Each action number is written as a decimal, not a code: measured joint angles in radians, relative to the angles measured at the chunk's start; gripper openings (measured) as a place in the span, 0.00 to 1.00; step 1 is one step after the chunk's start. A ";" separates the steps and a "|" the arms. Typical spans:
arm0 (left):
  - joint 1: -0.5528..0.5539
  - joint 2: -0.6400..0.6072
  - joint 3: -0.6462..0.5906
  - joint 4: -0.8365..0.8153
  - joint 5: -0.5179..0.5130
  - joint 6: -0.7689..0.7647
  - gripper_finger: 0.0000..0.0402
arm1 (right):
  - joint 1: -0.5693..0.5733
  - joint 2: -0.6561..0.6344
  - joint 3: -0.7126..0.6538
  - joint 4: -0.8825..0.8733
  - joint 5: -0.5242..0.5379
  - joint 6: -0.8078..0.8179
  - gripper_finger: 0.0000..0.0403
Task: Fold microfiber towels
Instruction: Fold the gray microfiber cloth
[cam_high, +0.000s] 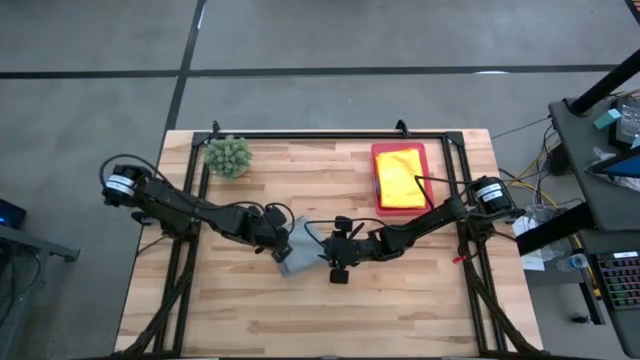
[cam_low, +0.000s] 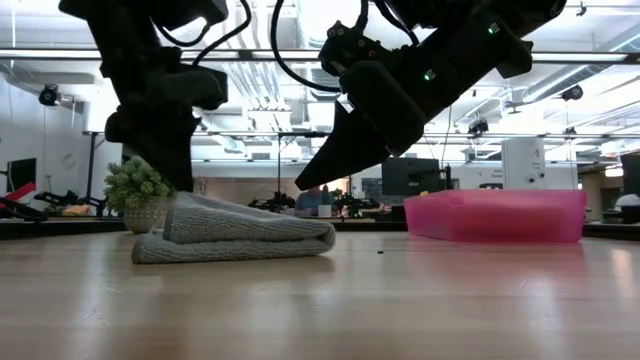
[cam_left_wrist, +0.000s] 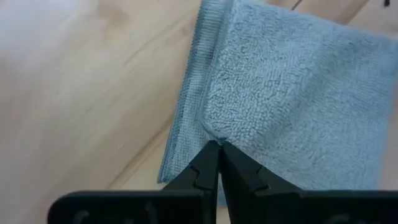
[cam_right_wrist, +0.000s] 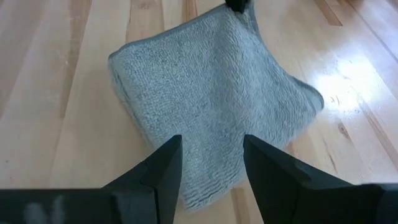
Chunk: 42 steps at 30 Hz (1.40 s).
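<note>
Two towels could be counted: one grey towel (cam_high: 298, 260) and one yellow towel (cam_high: 398, 175). There was also one pink tray (cam_high: 381, 203), one spiky green plant (cam_high: 228, 156) and two dark arms.

The grey towel lay folded on the wooden table (cam_high: 240, 320) at the centre of the high view, between the two grippers. In the low view it sat left of centre as a flat bundle of layers.

The left arm reached in from the left edge of the high view, stretched low across the table. The left gripper (cam_left_wrist: 219, 145) had its fingers pressed together, pinching a rounded corner of the grey towel's top layer.

The right arm came in from the right edge, angled down towards the centre. The right gripper (cam_right_wrist: 211, 152) hung just above the towel's near edge with its fingers spread and nothing between them.

The tray sat in the upper right of the table, with the yellow towel lying inside it. The plant stood at the upper left corner.
</note>
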<state>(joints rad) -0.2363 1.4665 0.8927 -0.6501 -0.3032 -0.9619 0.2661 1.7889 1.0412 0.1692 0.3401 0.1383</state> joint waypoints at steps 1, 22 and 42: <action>0.000 -0.003 0.001 -0.006 0.006 0.000 0.00 | 0.000 0.000 0.000 0.000 0.000 0.000 0.40; -0.081 -0.063 0.025 -0.154 0.243 -0.116 0.00 | 0.000 0.000 0.000 0.044 -0.052 -0.005 0.40; -0.147 -0.019 -0.017 -0.175 0.357 -0.210 0.22 | 0.000 0.000 0.000 0.053 -0.053 -0.001 0.40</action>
<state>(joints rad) -0.3836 1.4477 0.8761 -0.8248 0.0539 -1.1724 0.2661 1.7889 1.0412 0.2226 0.2874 0.1371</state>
